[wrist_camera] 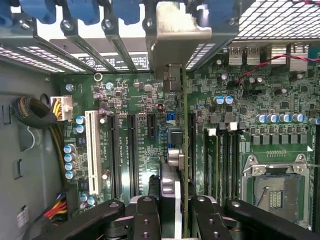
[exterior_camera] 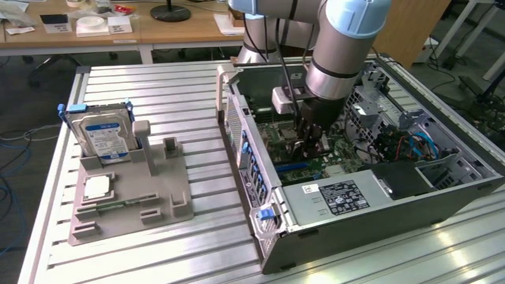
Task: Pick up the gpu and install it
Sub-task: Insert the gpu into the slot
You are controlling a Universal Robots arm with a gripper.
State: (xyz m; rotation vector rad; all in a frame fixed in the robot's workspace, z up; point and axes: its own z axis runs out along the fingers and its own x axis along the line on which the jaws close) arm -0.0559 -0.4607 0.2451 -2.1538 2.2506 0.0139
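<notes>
We are holding the gpu (wrist_camera: 184, 150) edge-on between the narrowly parted fingers of the gripper (wrist_camera: 172, 215), inside the case (exterior_camera: 355, 242) just above the motherboard (wrist_camera: 280, 115). To seat it well, we are judging that the card's edge should stay parallel to a slot (wrist_camera: 136, 150) and its bracket (wrist_camera: 177, 32) meet the rear opening, pressing straight down without tilt.

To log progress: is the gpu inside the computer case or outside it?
Inside. The tool holds the gpu on edge above the motherboard, within the case walls.
</notes>
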